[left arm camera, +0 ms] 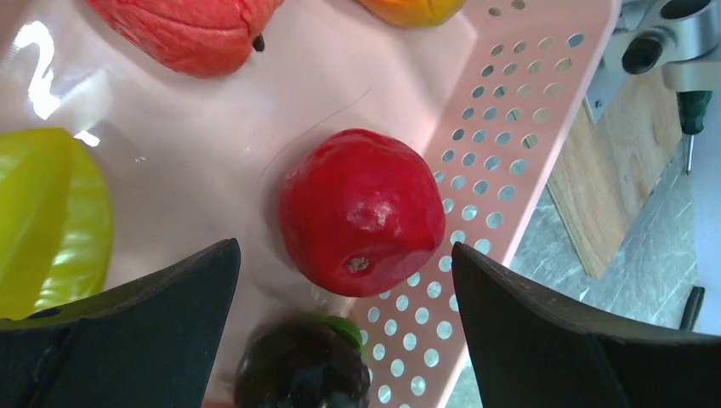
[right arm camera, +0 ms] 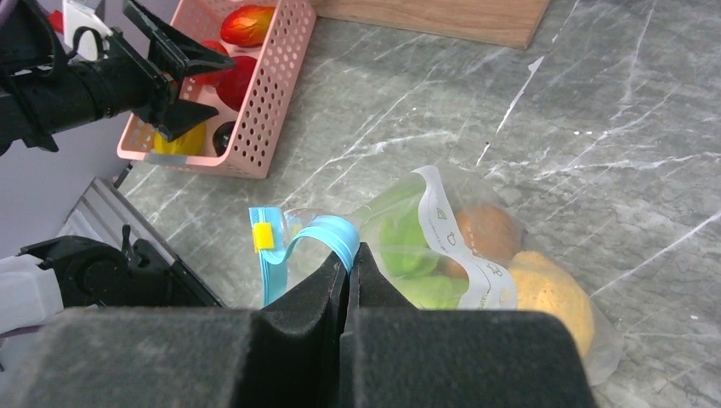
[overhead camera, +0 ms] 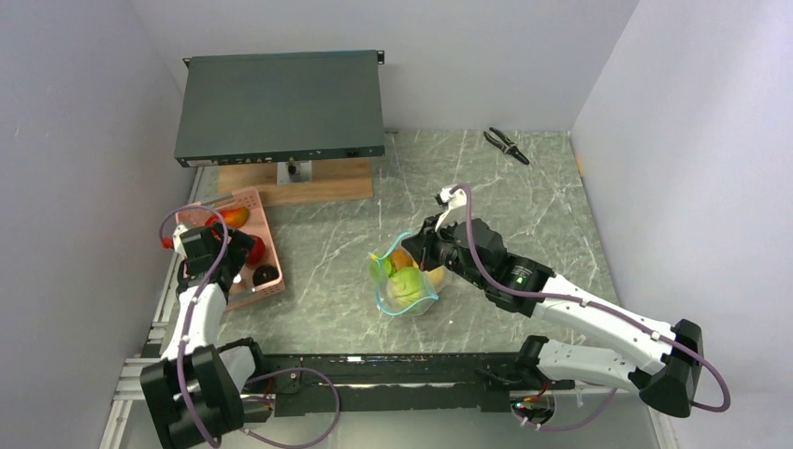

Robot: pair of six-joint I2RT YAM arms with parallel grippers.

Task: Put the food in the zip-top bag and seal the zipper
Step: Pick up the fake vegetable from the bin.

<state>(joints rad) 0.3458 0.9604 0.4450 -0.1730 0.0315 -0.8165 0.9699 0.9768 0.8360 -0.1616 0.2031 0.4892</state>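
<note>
The clear zip-top bag (overhead camera: 407, 285) lies mid-table with green, orange and yellow food inside (right arm camera: 442, 246). My right gripper (right arm camera: 349, 255) is shut on its teal-blue zipper (right arm camera: 327, 234), which carries a yellow slider, and holds that edge up. My left gripper (left arm camera: 344, 280) is open over the pink basket (left arm camera: 519, 127). A red fruit (left arm camera: 361, 211) lies between the two fingers. A dark purple fruit (left arm camera: 302, 365) lies just below it. A yellow fruit (left arm camera: 51, 212), a red-pink one (left arm camera: 183, 30) and an orange one (left arm camera: 412, 8) lie around.
The pink basket (overhead camera: 271, 234) stands at the left table edge beside a wooden board (overhead camera: 299, 182) carrying a dark flat case (overhead camera: 281, 108). Pliers (overhead camera: 506, 144) lie at the back right. White walls close in both sides.
</note>
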